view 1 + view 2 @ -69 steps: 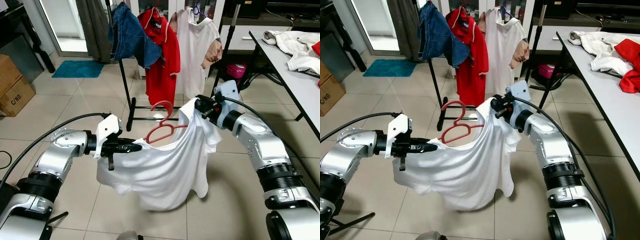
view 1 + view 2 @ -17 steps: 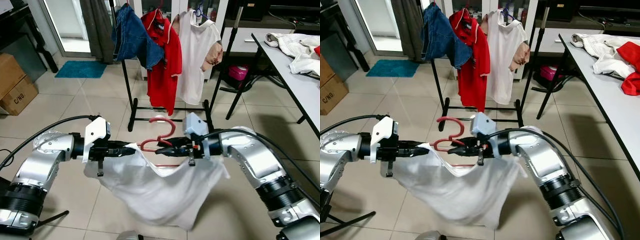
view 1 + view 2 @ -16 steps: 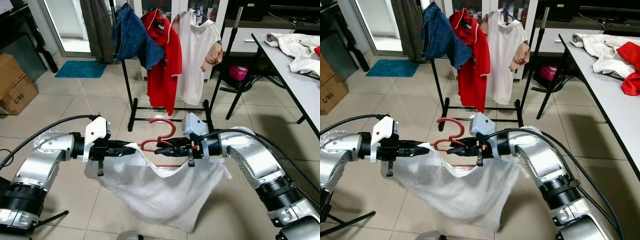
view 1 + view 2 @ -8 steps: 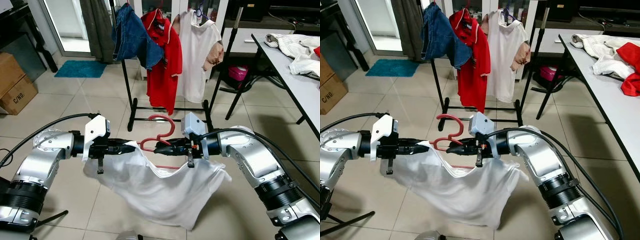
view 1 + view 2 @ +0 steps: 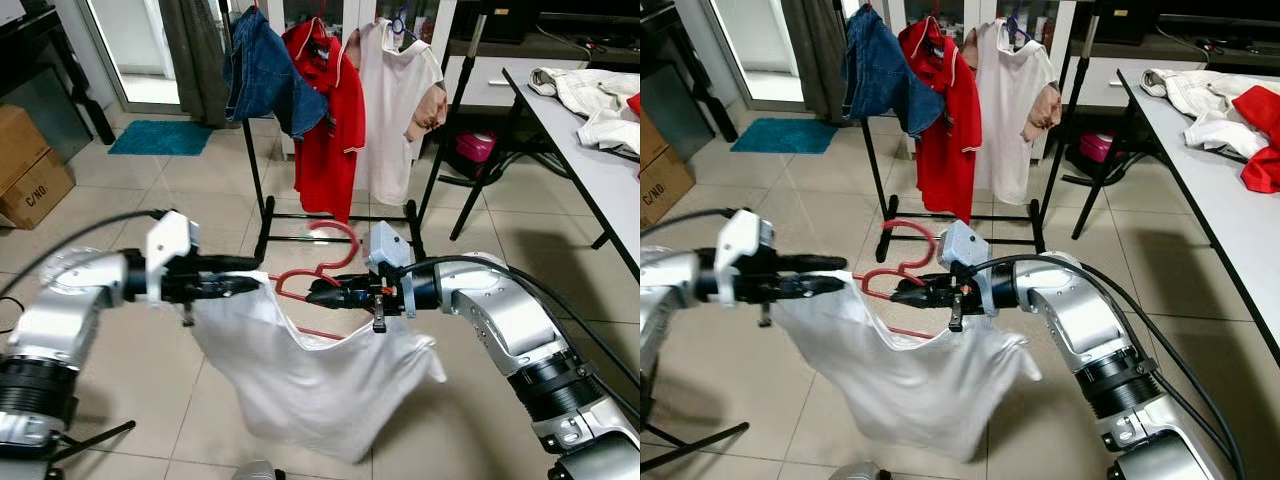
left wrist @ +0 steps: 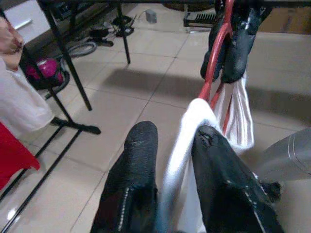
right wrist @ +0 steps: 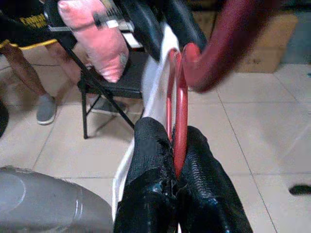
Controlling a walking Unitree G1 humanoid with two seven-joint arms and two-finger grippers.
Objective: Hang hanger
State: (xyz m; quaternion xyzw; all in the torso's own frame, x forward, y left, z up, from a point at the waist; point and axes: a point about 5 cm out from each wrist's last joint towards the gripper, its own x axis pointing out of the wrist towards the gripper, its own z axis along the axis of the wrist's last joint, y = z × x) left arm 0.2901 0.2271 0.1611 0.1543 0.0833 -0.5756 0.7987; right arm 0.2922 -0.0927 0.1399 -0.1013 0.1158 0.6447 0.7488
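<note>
A red plastic hanger [image 5: 335,252] sits partly inside the neck of a white shirt [image 5: 310,375], held above the tiled floor between my two arms. My right gripper [image 5: 318,296] is shut on the hanger's upper part, below the hook; the right wrist view shows the red hanger bar [image 7: 181,124] pinched between its fingers [image 7: 150,141]. My left gripper [image 5: 245,284] is open at the shirt's shoulder edge, with white cloth [image 6: 187,131] between its fingers [image 6: 141,145]. The shirt sags below both grippers. The hook curves upward, free of anything.
A black clothes rack [image 5: 262,200] stands ahead with a denim garment [image 5: 260,75], a red shirt [image 5: 330,110] and a white shirt [image 5: 395,100]. A table [image 5: 590,150] with clothes is on the right, a cardboard box [image 5: 30,165] on the left. A person's leg [image 7: 41,92] shows beside a chair.
My left arm has drawn back to the left and risen slightly, pulling the shirt's edge with it. The right gripper has shifted well to the left. The shirt hangs deeper.
</note>
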